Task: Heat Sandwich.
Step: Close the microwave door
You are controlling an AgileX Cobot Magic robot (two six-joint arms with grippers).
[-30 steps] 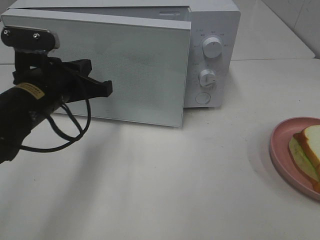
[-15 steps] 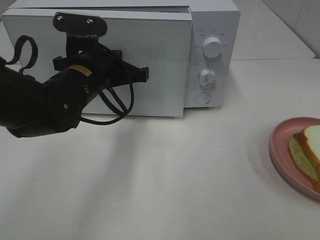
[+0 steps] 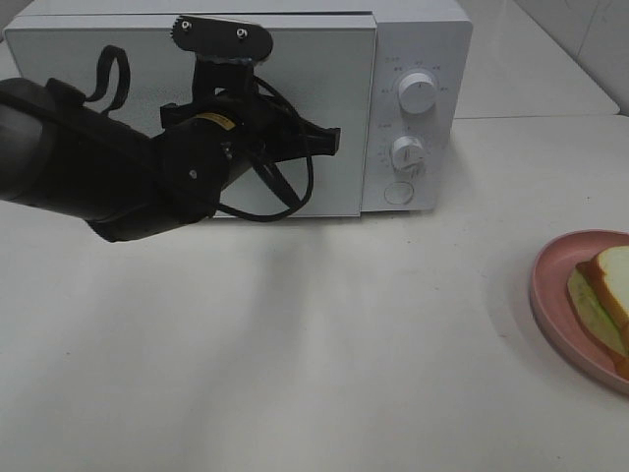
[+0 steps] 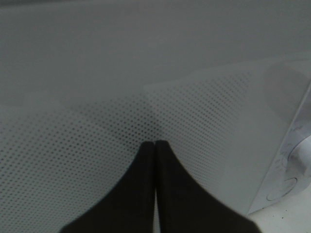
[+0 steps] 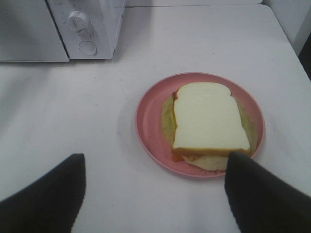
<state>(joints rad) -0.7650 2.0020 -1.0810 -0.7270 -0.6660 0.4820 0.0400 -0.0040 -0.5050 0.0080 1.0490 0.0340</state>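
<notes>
The sandwich (image 5: pixel 209 119), white bread over a pale yellow-green filling, lies on a round pink plate (image 5: pixel 148 121) on the table. In the exterior high view only part of the sandwich (image 3: pixel 609 290) and plate (image 3: pixel 555 285) shows at the right edge. My right gripper (image 5: pixel 155 156) hovers open over the near side of the plate, with nothing between its fingers. My left gripper (image 3: pixel 334 141) is shut, and its tips (image 4: pixel 154 145) touch the dotted door (image 3: pixel 324 79) of the white microwave (image 3: pixel 418 39). The door looks flush with the microwave's front.
The microwave's control panel has two knobs (image 3: pixel 417 93) and a round button (image 3: pixel 397 193). My left arm (image 3: pixel 98 172) stretches across the front of the door. Bare white table (image 3: pixel 344 344) lies between the microwave and the plate.
My left arm has swept to the right along the microwave door. The door has swung from ajar to flush with the front. The plate and sandwich have not moved.
</notes>
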